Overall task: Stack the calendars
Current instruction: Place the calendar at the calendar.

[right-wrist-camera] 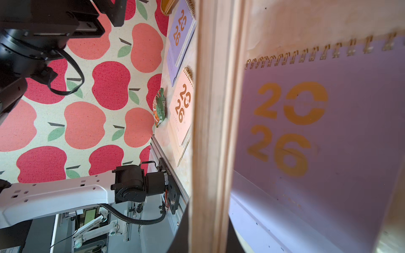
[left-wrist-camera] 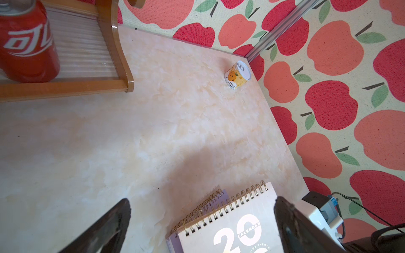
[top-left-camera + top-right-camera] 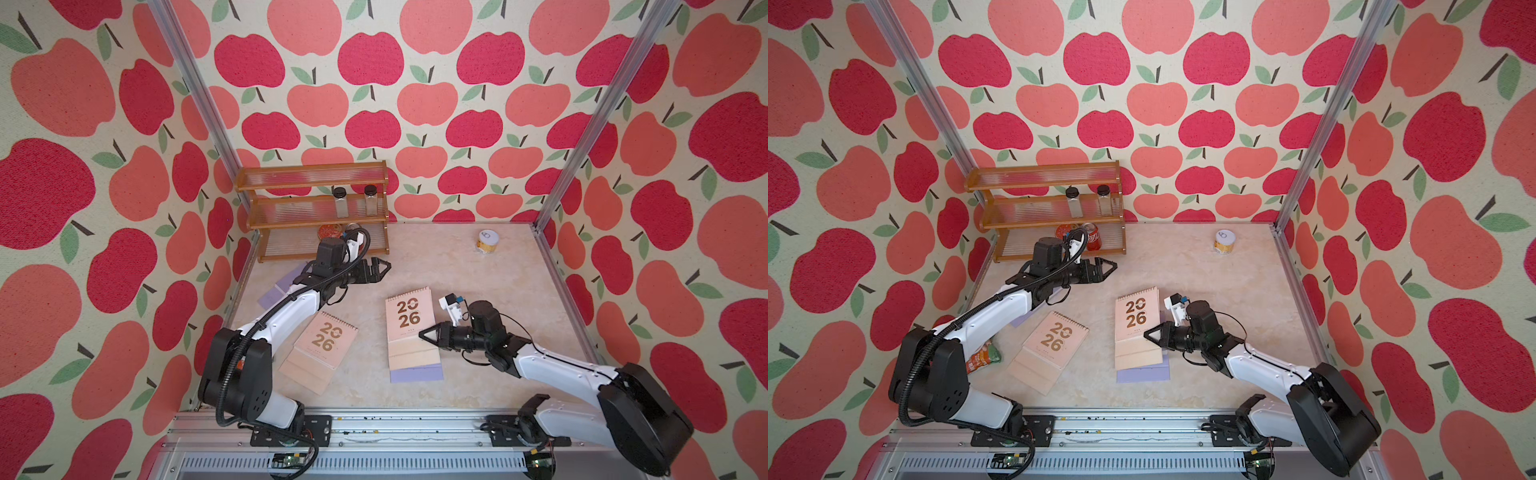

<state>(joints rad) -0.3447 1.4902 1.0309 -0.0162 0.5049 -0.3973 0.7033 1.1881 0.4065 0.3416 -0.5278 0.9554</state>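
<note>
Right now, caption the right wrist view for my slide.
Right gripper grips peach calendar edge-on, lavender calendar beneath.

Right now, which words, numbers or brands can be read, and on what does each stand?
"2026": stacked peach calendar.
"CALENDAR": inside that calendar's zero.
"EVERY": beneath it, neighbours cut off.
"2026": lone peach calendar.
"2026": purple calendar underneath.
"2026": far purple calendar.
White Chinese-script logo: red can.
Too small or blurred: yellow can, snack packet print.
</note>
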